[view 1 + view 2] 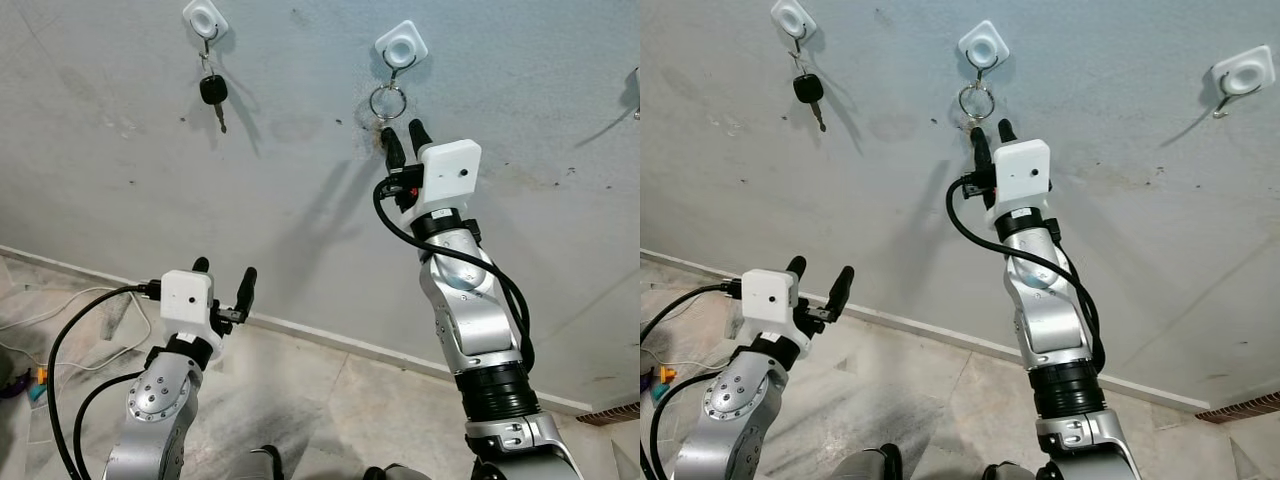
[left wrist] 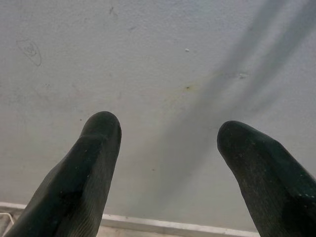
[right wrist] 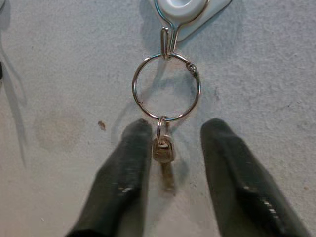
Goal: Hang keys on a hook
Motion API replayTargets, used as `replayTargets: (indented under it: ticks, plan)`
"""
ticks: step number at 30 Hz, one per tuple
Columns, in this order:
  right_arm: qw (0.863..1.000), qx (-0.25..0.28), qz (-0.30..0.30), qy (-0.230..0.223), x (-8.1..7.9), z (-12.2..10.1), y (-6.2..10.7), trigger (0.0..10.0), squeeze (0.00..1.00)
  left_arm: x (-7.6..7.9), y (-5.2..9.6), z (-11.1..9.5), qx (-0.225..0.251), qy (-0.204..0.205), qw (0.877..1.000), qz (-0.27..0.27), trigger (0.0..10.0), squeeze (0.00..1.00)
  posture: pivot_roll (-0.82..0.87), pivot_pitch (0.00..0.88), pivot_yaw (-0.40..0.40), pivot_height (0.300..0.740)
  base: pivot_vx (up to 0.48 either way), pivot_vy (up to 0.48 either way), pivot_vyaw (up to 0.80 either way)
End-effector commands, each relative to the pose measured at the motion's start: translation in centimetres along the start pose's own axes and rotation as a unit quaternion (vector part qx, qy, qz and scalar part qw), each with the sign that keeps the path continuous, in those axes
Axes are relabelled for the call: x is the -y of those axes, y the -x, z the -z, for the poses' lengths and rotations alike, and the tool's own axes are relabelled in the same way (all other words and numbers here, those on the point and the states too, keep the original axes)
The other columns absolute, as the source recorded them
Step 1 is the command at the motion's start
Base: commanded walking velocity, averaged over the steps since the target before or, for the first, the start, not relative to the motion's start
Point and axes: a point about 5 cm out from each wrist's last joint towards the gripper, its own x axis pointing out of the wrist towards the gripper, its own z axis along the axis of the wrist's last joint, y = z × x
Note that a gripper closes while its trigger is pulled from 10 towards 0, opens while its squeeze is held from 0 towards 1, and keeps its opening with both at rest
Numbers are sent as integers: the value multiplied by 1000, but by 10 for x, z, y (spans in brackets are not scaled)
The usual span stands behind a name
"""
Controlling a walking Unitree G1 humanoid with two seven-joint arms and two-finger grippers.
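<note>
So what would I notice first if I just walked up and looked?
Probably the right gripper reaching high up the grey wall, its open fingers either side of a small key. That key dangles from a silver ring hung on the middle white hook. Further left, a black car key hangs on another hook.

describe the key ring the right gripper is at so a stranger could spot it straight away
On the grey wall are white hooks. The middle hook, right above the raised right gripper, carries a bare silver key ring with a small metal key below. The left hook holds a black-headed key instead.
</note>
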Motion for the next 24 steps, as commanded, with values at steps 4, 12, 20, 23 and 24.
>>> replayTargets:
  ticks: [4,12,20,23,24]
  plan:
    - [1000,-10,7,9,-2,5,5,10000,1000,-3,-1,0,-3,-3,1000,0,10000,0,102,167,44,740,0,0,0]
    - [999,-19,24,25,7,12,17,10000,1000,-3,-9,-2,4,-1,1000,0,10000,0,82,149,43,740,0,0,0]
    - [997,-49,44,34,22,22,40,10000,1000,3,-13,-1,7,12,1000,10,10000,0,62,143,33,740,0,0,0]
    - [996,-60,52,38,26,24,46,10000,1000,6,-13,0,5,17,1000,18,10000,0,55,144,28,740,0,0,0]
    - [995,-69,54,42,30,26,54,10000,1000,10,-14,4,-4,18,1000,25,10000,0,43,145,23,740,0,0,0]
